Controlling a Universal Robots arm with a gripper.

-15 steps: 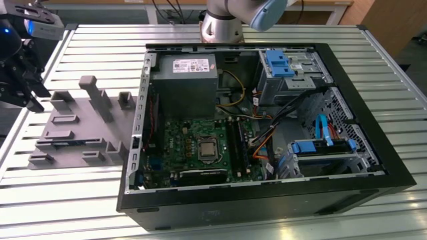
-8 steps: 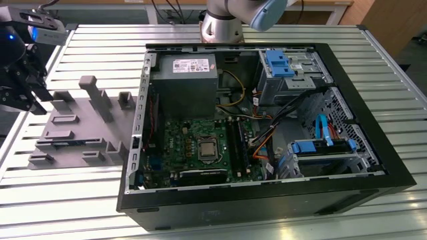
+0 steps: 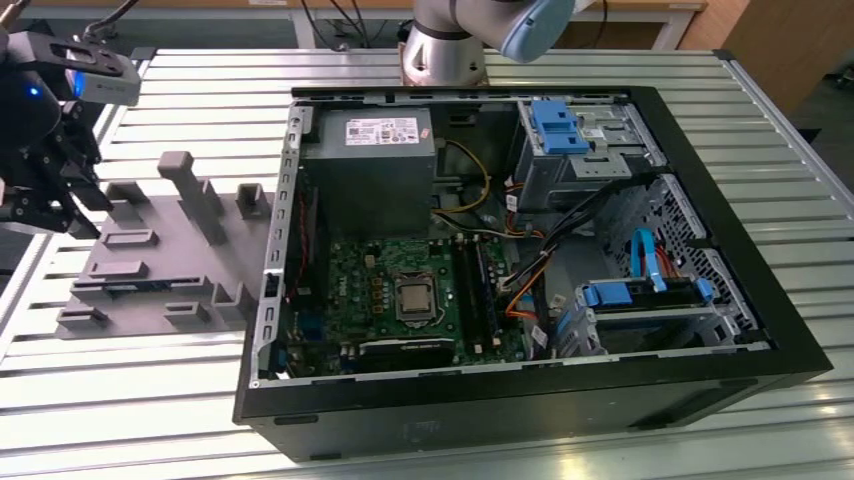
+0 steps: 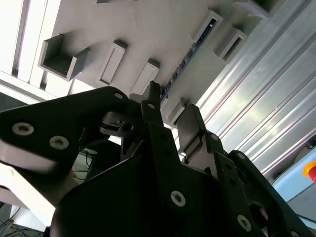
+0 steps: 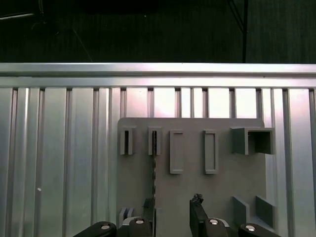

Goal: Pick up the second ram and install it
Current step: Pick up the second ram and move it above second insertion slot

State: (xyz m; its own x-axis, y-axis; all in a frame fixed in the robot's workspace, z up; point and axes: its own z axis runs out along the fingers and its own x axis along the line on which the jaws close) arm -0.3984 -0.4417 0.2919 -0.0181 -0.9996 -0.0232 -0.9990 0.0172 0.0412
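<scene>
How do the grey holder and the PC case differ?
The holder is pale grey, low and flat with small slots and posts; the case is black, far larger and deep. The holder lies at the exterior view's left, the case at its right. Both rest on the slatted metal table.

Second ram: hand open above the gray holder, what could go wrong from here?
1. In the first wrist view the second ram stands on edge, off-centre in the gap of the open hand. A descent might hit its edge instead of straddling it.
2. The gray holder has raised blocks beside the stick, which the hand might catch.
</scene>
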